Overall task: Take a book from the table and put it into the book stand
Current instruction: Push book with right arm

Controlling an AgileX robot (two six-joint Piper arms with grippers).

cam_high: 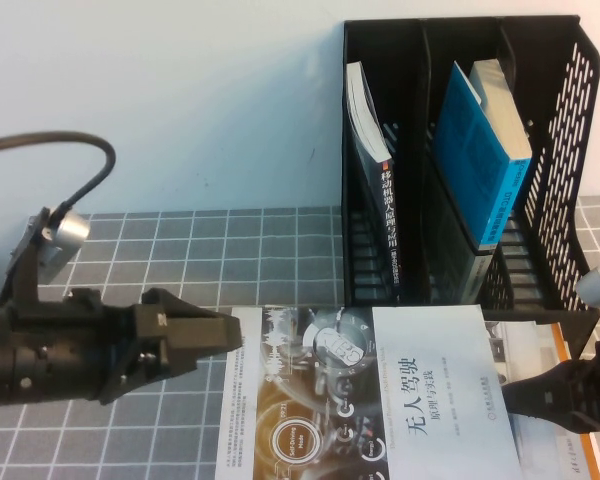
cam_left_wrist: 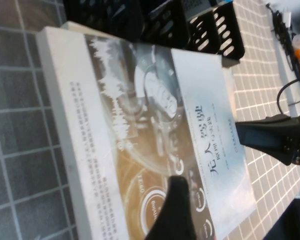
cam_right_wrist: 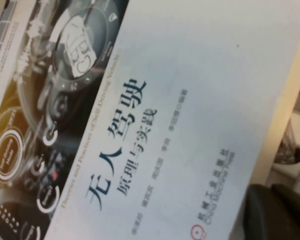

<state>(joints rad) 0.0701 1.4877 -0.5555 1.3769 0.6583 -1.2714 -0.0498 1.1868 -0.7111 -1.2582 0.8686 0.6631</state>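
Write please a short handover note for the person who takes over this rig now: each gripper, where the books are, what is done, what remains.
Left gripper: at the left edge of the self-driving book, not holding it.
Right gripper: at that book's right edge, not holding it.
The book lies flat on the table in front of the black book stand, over an orange-edged book.
Done: the stand holds a black-spined book and a blue book.
Left: grasp the book, lift it and slot it in.

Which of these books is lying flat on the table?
The white-and-brown self-driving book between the left pincer and right pincer, and the orange-edged book under it; the others stand in the rack.
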